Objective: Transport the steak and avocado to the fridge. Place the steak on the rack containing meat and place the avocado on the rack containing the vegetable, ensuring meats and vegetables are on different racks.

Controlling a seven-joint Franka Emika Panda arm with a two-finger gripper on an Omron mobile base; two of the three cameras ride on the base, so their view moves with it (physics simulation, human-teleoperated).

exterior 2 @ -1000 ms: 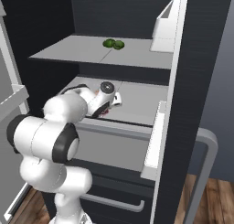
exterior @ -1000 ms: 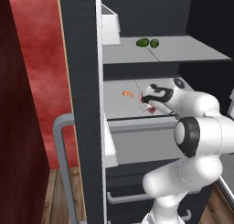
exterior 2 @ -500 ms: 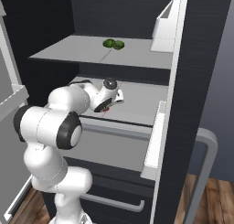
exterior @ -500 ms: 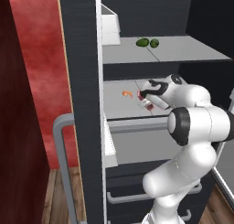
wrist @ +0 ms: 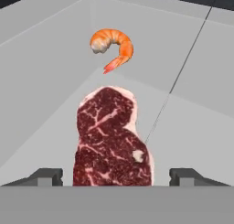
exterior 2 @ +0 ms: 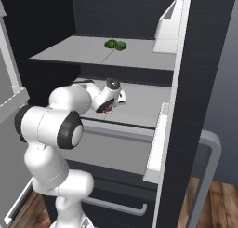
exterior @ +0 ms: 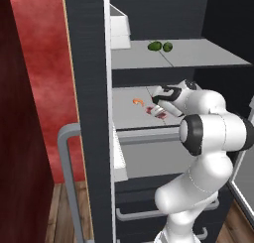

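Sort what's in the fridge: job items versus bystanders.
Job: steak between the open gripper fingertips, shrimp, lower shelf, upper shelf with two green items.
Bystanders: white door bin, grey bar handle.

This is a kitchen, seen at the open fridge [exterior: 89,88], a tall dark grey-black cabinet that fills the middle of both base views. Its door stands open at 3 o'clock in the right base view, with a grey bar handle [exterior 2: 211,176] and a white door bin [exterior 2: 168,27] near 1 o'clock. Inside, flat light grey shelves hold food: green produce [exterior: 159,46] sits on the upper shelf [exterior: 198,56] at 12 o'clock, and an orange shrimp [wrist: 112,45] and a marbled raw steak [wrist: 112,141] lie on the lower shelf [exterior: 126,100]. Below are dark drawers with bar pulls [exterior: 144,214], wood plank flooring [exterior 2: 218,199] at 5 o'clock, and a red wall [exterior: 44,63] at 9 o'clock in the left base view.
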